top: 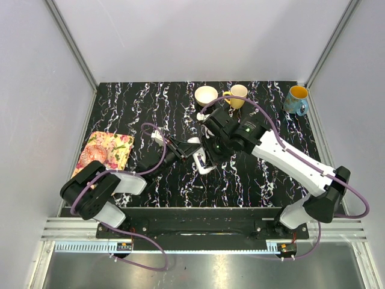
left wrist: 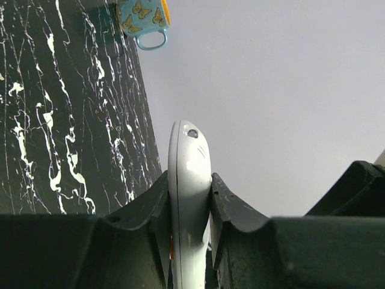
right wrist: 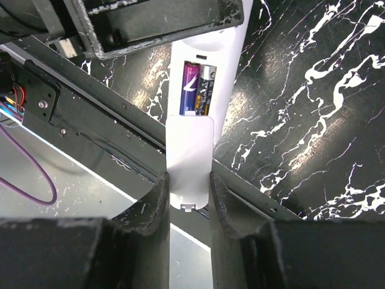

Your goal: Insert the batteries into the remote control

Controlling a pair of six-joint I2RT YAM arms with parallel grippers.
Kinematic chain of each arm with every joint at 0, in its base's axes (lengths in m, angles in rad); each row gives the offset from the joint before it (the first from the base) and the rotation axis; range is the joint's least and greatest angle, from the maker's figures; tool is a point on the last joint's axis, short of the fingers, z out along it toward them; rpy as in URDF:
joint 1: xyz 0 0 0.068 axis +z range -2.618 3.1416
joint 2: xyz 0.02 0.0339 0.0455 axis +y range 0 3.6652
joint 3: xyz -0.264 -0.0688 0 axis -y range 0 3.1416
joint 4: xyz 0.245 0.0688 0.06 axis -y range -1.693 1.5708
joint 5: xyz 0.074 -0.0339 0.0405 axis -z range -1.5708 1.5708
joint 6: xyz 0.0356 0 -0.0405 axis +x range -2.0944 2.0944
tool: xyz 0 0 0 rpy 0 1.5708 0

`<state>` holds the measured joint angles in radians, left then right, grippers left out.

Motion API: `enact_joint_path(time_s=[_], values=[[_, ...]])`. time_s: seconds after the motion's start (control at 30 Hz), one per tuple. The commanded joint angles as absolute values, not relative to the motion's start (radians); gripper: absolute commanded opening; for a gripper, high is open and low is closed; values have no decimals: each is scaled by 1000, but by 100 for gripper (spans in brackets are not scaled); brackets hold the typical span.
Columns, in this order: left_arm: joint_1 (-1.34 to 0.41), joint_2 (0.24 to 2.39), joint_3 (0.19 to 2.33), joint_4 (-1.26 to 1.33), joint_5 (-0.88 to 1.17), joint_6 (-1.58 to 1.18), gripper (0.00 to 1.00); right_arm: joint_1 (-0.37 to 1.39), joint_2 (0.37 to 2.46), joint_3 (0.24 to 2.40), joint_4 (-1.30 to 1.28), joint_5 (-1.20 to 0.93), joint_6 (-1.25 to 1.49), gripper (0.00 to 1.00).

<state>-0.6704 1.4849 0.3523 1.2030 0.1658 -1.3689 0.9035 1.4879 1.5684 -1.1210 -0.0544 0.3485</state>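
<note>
- Right wrist view shows the right gripper (right wrist: 187, 188) clamped on a small white cover piece (right wrist: 189, 147), one finger pressed to each long edge. This grip by the sides probably leaves the flat face free to slide along the remote control (right wrist: 207, 49).
- Both batteries (right wrist: 197, 89) already lie side by side in the open recess, one purple, one silver and black. The cover's front edge sits just at the mouth of that recess, so loading looks done and closing is the step in hand.
- Left wrist view has the left gripper (left wrist: 189, 198) shut tight on the remote's body, holding it on edge with its rounded end jutting past the fingertips. That grip most likely braces the remote against the push of the cover.
- Seen from the top camera, both arms meet over the middle of the dark marbled tabletop (top: 150, 108), with the remote lifted between them rather than lying flat.
- A butterfly mug (left wrist: 144, 21) stands well apart at the far edge, clear of the work.
- Risk: a cover tilted in the grip could jam on its rails.
</note>
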Motion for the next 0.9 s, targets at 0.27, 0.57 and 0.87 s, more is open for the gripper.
enact_joint_path(time_s=[0.27,0.57,0.87], values=[[-689,1520,331,1465,120,-1427,0,908,1557,1612,-1144,-46,315,0],[-707,1488,331,1393,115,-1404,0,907,1594,1603,-1140,-12,290,0],[-718,1462,342,1341,115,-1376,0,907,1618,1585,-1126,55,275,0]])
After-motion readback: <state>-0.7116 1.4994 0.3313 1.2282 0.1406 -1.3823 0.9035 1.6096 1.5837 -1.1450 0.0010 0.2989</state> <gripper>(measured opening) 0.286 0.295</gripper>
